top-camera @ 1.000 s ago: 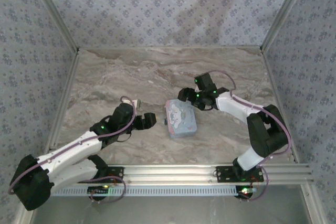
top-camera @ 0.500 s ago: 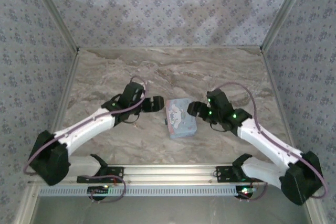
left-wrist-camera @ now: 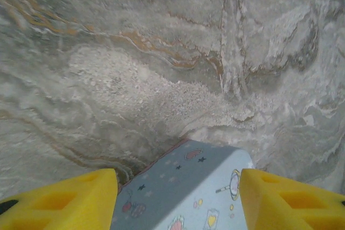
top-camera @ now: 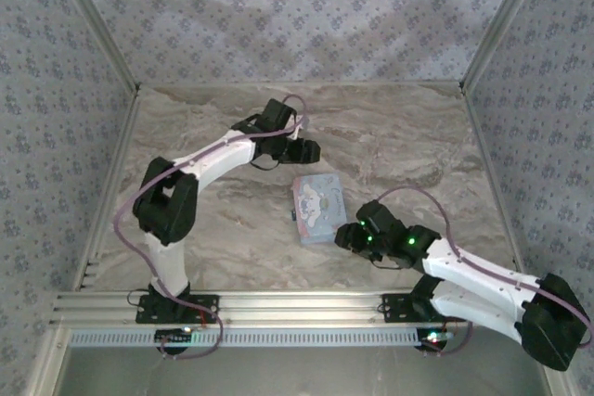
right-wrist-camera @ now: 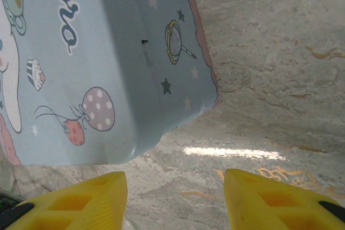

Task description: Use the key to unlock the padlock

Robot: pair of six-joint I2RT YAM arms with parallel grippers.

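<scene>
The padlock and the key are out of view. A pale blue tin box with cartoon prints lies flat mid-table, with a small dark fitting on its left side that is too small to make out. My left gripper hovers just past the box's far edge. In the left wrist view its yellow fingers stand apart on either side of a box corner, holding nothing. My right gripper sits at the box's near right corner, open over bare marble, with the box just ahead of the fingers.
Patterned walls close in the marble table on the left, back and right. An aluminium rail runs along the near edge by the arm bases. The left arm arches over the table's left half.
The left arm has swung from the left round to the far side of the box. The right arm has swept from the box's far right corner to its near right corner. The box has not moved.
</scene>
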